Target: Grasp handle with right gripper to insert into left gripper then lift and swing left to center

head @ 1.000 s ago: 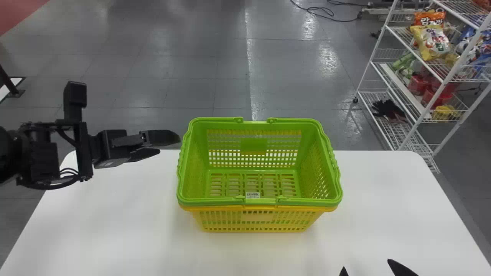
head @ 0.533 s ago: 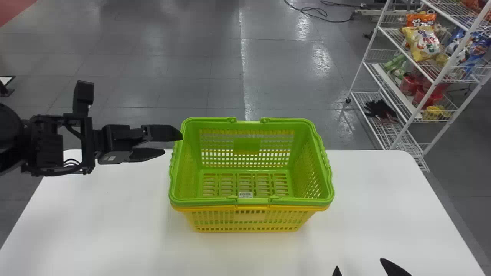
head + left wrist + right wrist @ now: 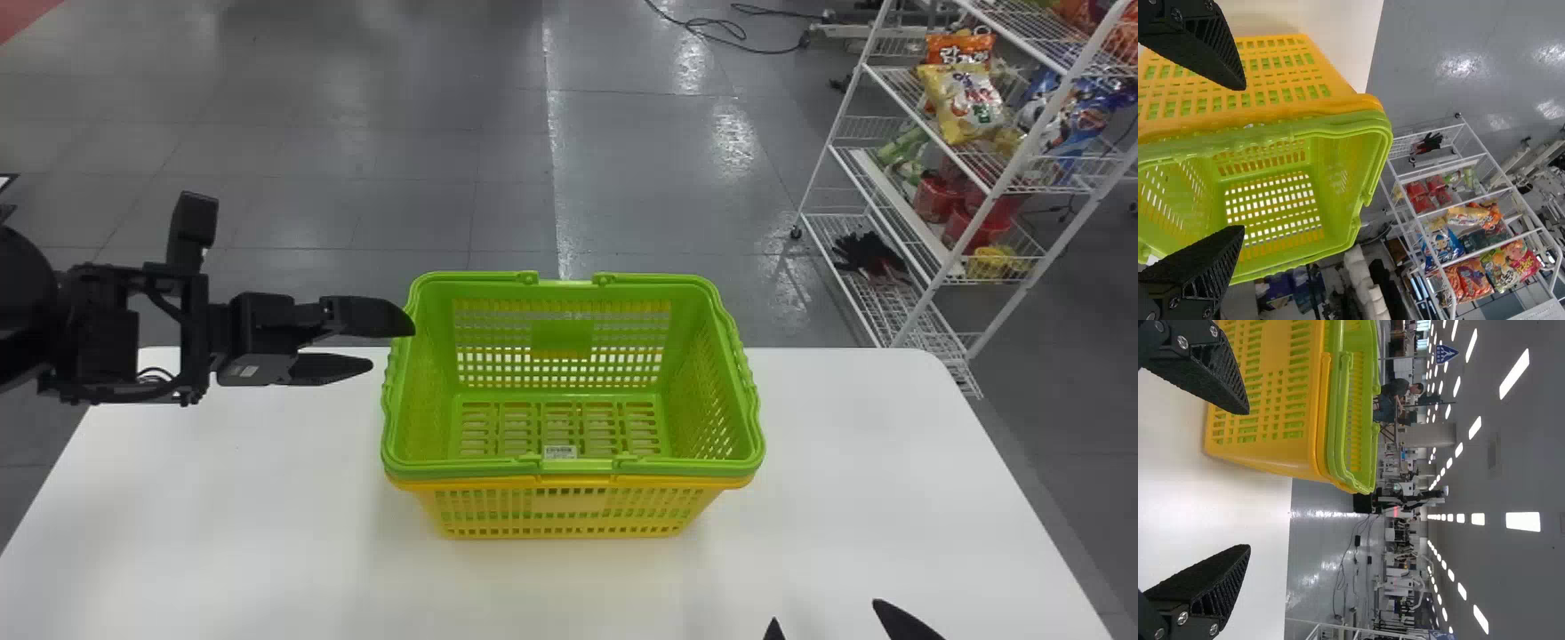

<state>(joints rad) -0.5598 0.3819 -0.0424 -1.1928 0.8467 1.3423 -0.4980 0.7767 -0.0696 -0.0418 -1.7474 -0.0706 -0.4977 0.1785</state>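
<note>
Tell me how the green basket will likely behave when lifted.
The green basket is probably stiff: its latticed walls hold their shape. It should be light for its size, being empty and full of openings. Nested in the yellow basket, it may drag that along.

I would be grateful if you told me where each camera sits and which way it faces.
Head view: on the head, facing forward and down at the baskets and table; shows the left arm, left end effector and right end effector.
Left wrist view: on that wrist, facing rightward over the baskets toward the rack; shows its own end effector.
Right wrist view: on that wrist, facing forward past the baskets; shows its own end effector.
Head and left wrist views share baskets and rack.
</note>
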